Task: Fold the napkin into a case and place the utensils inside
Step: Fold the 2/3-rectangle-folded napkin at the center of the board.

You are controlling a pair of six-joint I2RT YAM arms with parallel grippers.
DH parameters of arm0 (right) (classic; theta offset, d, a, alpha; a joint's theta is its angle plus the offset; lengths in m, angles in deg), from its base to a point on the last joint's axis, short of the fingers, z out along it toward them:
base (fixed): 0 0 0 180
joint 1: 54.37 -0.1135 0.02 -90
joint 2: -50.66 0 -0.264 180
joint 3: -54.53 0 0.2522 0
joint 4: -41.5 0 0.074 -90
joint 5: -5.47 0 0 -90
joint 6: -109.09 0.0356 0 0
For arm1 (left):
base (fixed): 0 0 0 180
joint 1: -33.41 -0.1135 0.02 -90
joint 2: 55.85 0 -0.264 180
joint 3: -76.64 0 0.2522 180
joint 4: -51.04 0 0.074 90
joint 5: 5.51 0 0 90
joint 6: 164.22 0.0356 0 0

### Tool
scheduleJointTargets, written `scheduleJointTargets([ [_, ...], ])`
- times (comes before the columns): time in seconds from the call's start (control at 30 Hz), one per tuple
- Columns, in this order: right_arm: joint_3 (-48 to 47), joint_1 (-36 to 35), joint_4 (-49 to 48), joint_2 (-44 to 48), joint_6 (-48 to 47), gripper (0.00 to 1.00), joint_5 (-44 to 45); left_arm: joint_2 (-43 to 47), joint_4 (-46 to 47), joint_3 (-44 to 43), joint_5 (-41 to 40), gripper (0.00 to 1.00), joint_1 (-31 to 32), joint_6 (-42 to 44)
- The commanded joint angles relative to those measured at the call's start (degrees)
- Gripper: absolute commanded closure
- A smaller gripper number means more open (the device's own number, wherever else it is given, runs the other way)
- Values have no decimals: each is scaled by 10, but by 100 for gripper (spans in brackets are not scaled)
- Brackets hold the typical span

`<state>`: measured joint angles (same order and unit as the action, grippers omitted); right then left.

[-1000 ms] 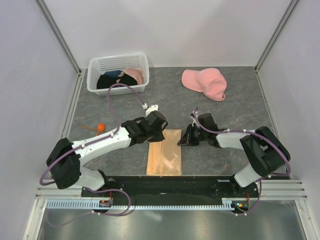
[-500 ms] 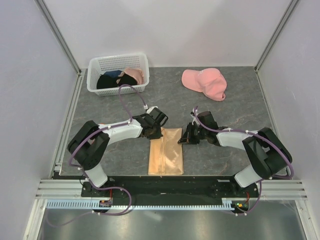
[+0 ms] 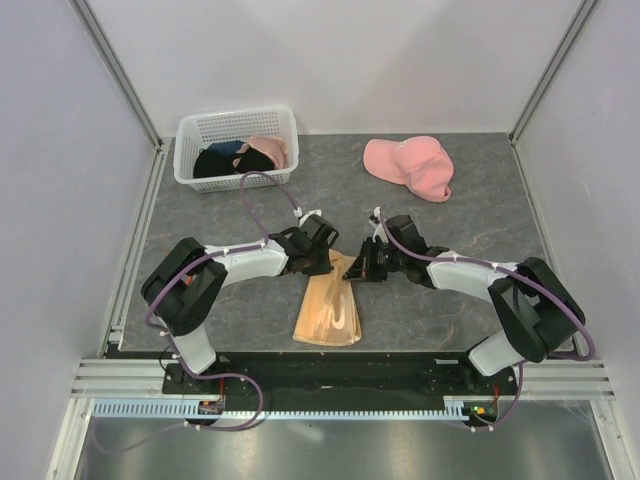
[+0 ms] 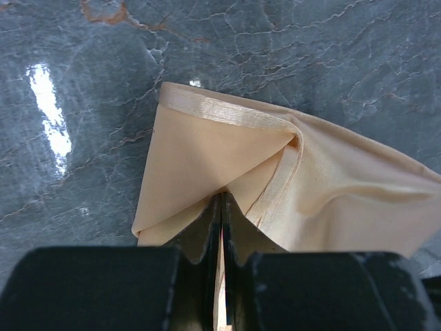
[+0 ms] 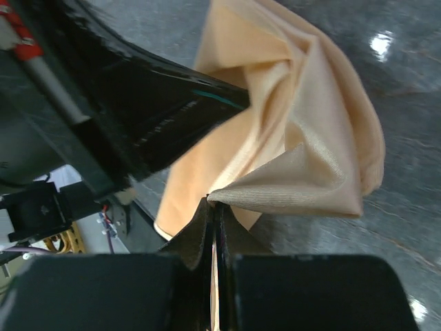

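The peach-tan napkin (image 3: pixel 330 310) lies folded into a long strip in the middle of the table, its far end lifted and bunched. My left gripper (image 3: pixel 322 263) is shut on the far left corner, where the cloth (image 4: pixel 227 148) rises as a peak from the closed tips (image 4: pixel 220 198). The right gripper (image 3: pixel 362 268) is shut on the far right corner, and a fold of napkin (image 5: pixel 310 138) hangs from its tips (image 5: pixel 213 204). The left gripper's black body (image 5: pixel 151 117) sits close beside it. The utensils are mostly hidden from view.
A white basket (image 3: pixel 190 128) with dark and pink clothes stands at the back left. A pink cap (image 3: pixel 410 165) lies at the back right. White walls close in three sides, and the arm bases sit along the near rail.
The left arm came down and shut on the napkin's far left corner. Both grippers have drawn closer together and the right one has lifted its corner, skewing the strip.
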<state>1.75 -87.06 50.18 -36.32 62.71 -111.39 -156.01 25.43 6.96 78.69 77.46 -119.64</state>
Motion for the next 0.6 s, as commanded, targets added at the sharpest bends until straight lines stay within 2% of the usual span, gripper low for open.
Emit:
scheduleJointTargets([
  [0.0, -38, -22, -33, -4, 43, 100, 10, -16, 19, 15, 16, 92, 2, -12],
  [0.17, -47, -39, -63, -42, 88, 100, 20, -5, 26, 20, 34, 92, 4, -18],
  [0.57, -67, -43, -18, -51, 71, 100, 43, 82, -53, 17, 44, 91, 1, -8],
])
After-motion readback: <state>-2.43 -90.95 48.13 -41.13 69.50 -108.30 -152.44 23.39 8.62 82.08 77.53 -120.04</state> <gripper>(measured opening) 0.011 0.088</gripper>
